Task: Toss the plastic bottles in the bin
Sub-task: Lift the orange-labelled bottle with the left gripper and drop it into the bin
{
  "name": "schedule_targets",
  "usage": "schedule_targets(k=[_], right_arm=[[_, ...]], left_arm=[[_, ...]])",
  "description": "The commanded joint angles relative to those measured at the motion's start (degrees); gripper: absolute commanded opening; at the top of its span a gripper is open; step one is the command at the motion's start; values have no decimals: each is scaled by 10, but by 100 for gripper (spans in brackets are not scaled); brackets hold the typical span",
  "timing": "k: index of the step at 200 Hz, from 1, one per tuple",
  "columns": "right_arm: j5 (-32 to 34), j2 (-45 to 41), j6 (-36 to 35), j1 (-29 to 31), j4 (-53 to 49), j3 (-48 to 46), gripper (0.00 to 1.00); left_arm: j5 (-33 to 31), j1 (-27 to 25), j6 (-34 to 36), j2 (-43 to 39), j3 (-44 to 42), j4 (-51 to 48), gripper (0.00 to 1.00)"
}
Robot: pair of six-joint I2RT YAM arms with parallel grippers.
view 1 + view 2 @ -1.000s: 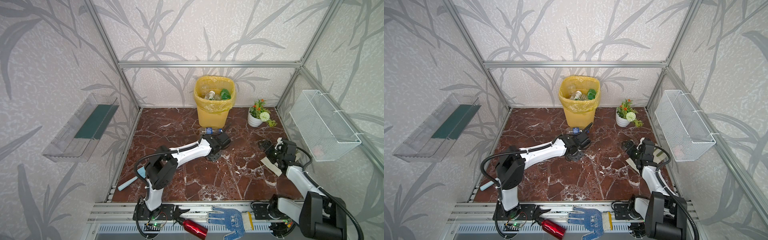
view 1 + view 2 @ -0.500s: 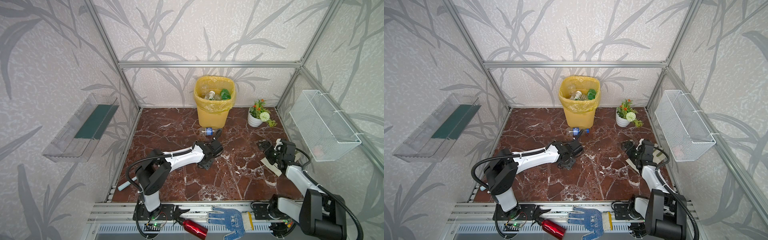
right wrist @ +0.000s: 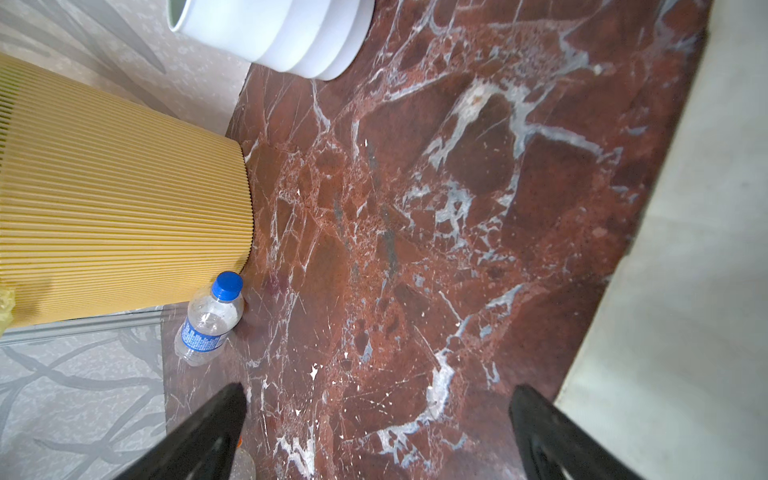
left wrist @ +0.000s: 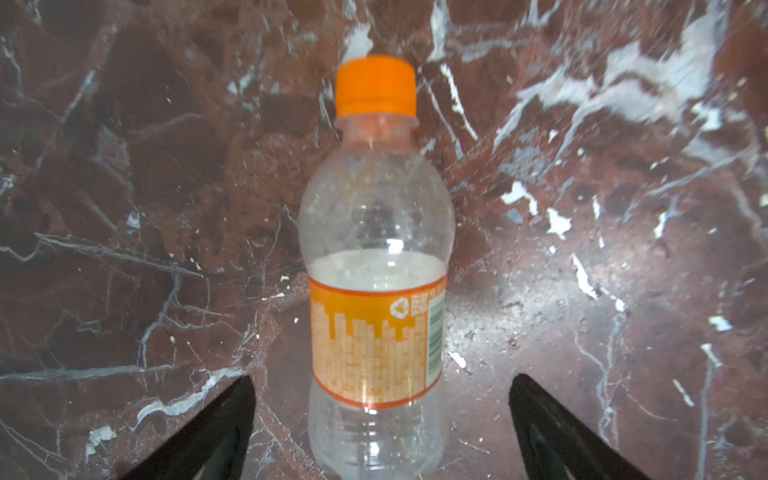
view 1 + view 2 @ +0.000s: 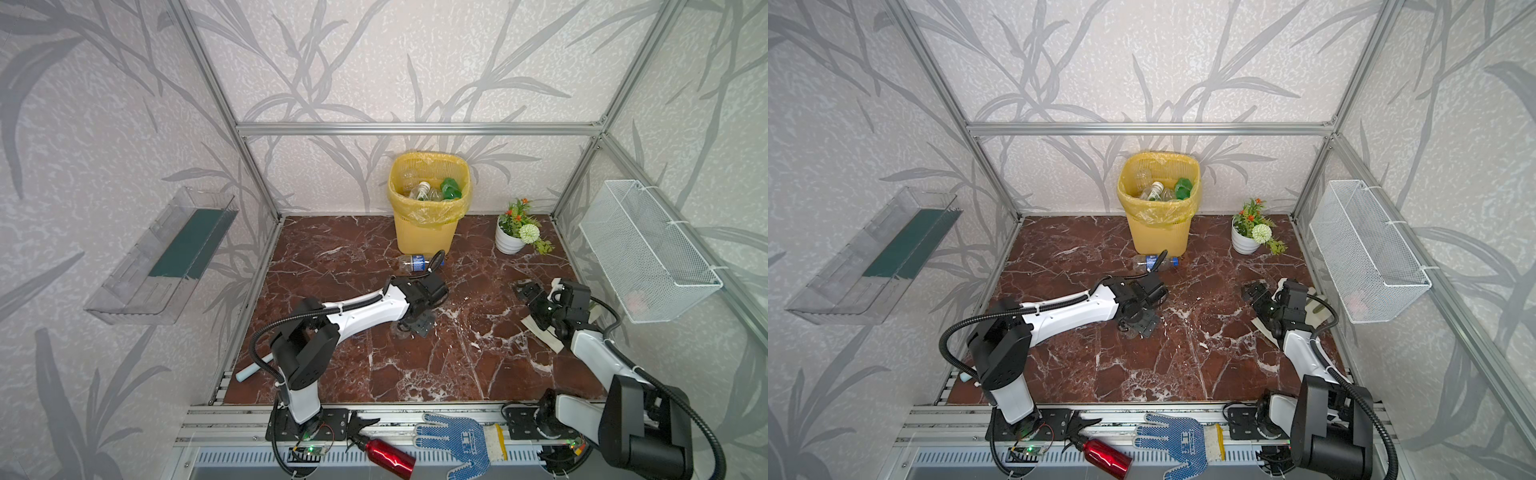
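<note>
Orange-capped bottle inside spread left claw

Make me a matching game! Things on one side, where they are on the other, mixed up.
1. clear plastic bottle with orange cap
2. clear plastic bottle with blue cap
3. green plastic bottle
4. shiny red metal bottle

A. inside the tall yellow lattice bin
B. on the front metal rail
C. on the floor below the open left gripper
D. lying beside the bin's foot

Pairs: 1-C, 2-D, 3-A, 4-B
</note>
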Motion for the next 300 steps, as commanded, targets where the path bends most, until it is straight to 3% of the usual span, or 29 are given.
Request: schedule_targets(k=[1, 113, 144, 171, 206, 239, 251, 282, 300], right_arm=[[-9, 4, 0, -3, 8, 3, 99], [-36, 47, -6, -3, 7, 20, 99], [-39, 49, -9, -3, 1, 25, 99], [-37, 48, -11, -3, -1, 24, 99], [-38, 59, -12, -3, 1, 26, 99], [-47, 69, 1, -3, 27, 27, 99], [-53, 70, 5, -3, 36, 27, 99], [-63, 64, 11, -3, 45, 27, 100], [-63, 52, 12, -3, 43, 25, 100]], left_arm=[[16, 16, 13, 31, 42, -37, 96], [55, 39, 60, 120, 102, -79, 85], [50, 42, 67, 137, 107, -81, 72], [39, 41, 71, 102, 101, -62, 55], [-9, 41, 83, -63, 84, 21, 42], [-99, 45, 177, -227, 87, 168, 42], [-105, 54, 215, -269, 93, 241, 44], [-98, 76, 295, -304, 116, 435, 45], [-69, 95, 292, -276, 144, 504, 45]])
